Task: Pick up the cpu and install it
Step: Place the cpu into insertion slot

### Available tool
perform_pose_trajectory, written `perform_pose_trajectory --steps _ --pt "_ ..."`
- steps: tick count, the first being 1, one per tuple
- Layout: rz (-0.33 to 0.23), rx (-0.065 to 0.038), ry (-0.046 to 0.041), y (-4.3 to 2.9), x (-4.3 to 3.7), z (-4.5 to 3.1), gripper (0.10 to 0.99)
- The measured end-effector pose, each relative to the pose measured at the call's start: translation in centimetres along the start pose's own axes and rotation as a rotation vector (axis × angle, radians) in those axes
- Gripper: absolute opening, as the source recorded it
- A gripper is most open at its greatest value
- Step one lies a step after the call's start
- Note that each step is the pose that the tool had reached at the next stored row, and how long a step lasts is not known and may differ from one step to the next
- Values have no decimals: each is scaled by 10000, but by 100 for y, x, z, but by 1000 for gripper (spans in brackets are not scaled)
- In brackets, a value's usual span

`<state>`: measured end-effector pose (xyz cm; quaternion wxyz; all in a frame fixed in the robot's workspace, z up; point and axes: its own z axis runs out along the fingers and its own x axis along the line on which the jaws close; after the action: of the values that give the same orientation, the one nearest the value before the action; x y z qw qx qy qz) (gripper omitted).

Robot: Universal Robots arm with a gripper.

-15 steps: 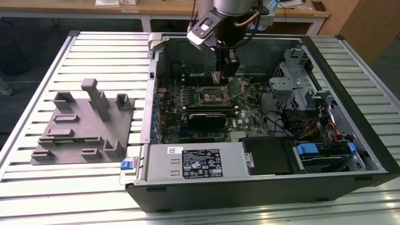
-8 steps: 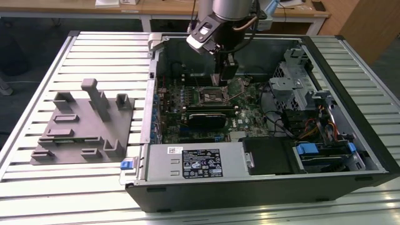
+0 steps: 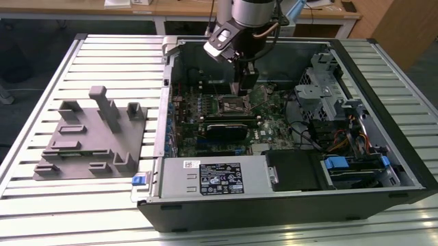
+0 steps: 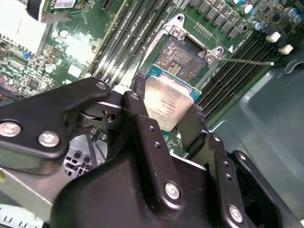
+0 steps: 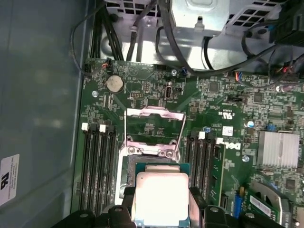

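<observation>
**CPU clamped in claw over the open socket**

The cpu point(image 4: 168, 102) sits between the two black fingers point(image 4: 139, 95) of the claw point(image 4: 167, 108), which is closed on opposite edges of the chip. The silvery lid faces the wrist cameras, so the contact side should be facing the board. An edge grip probably keeps the pads off both faces.

Just beyond the fingertips lies the CPU socket point(image 4: 183, 54). Its load plate point(image 5: 153, 128) is swung up on the far side, which leaves the seat exposed. Whether the chip is touching the seat or is just clear of it, I cannot tell.

Memory slots point(image 5: 97, 161) flank the socket on both sides of the claw.

In the exterior view the arm reaches straight down into the open computer case point(image 3: 383, 77), which lies on its side with the motherboard point(image 3: 233, 120) facing up. The power supply point(image 3: 212, 177) is nearer the camera than the claw.

Well apart from the claw, on the exterior view's left, a grey moulded fixture tray point(image 3: 89, 138) rests on the slatted metal table point(image 3: 82, 215). Wooden desks point(image 3: 184, 7) stand behind.
</observation>
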<state>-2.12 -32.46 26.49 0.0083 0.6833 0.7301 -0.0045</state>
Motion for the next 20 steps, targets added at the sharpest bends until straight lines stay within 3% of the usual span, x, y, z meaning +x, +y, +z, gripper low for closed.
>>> perform_pose_trajectory --steps 8,14,20 --pt "0 1 -3 -3 55 146 529" --pt "-1 7 -76 -8 83 213 529" --pt "190 10 -79 -91 125 243 529"
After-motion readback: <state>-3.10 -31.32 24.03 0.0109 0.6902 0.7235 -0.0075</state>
